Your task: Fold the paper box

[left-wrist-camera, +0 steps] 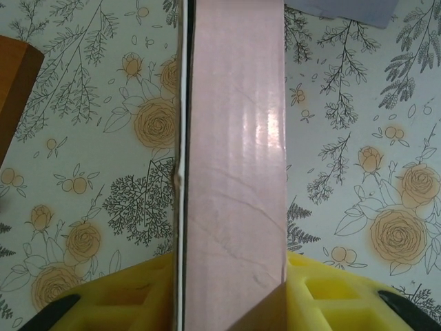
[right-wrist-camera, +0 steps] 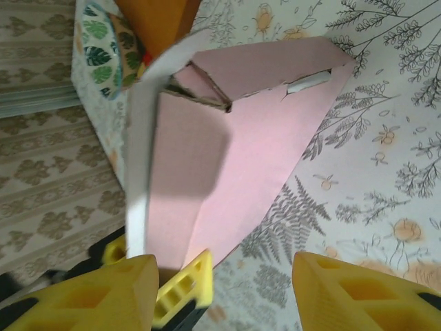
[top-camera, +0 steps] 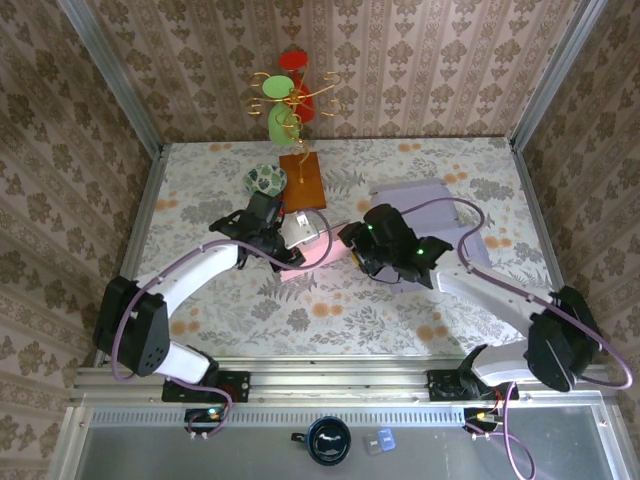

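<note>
**Desk:** Where does the paper box sit, and which way does it run?

**Photographer:** On the floral tablecloth, just on the near side of the wooden block. In the left wrist view one long pink panel runs straight away from the camera, with a thin white edge along its left side. From above, both arms cover its ends, so the overall long axis is hard to read.

**Desk:** Material and shape?

**Photographer:** Smooth pink card, faintly creased and glossy. In the right wrist view it is half-formed: flaps taper to a point at upper right, a white strip curves along the left, and brown corrugated edges show at the fold.

**Desk:** The grippers?

**Photographer:** The left gripper pinches the pink panel across its width, a yellow finger against each side. The right gripper stands spread, with the box's lower edge by its left finger. Whether they touch is unclear.

**Desk:** Around it?

**Photographer:** A leaf-patterned bowl sits just left of the block. A lavender sheet lies to the block's right, partly under the right arm. A wire stand with green and red discs rises beyond the block.
</note>
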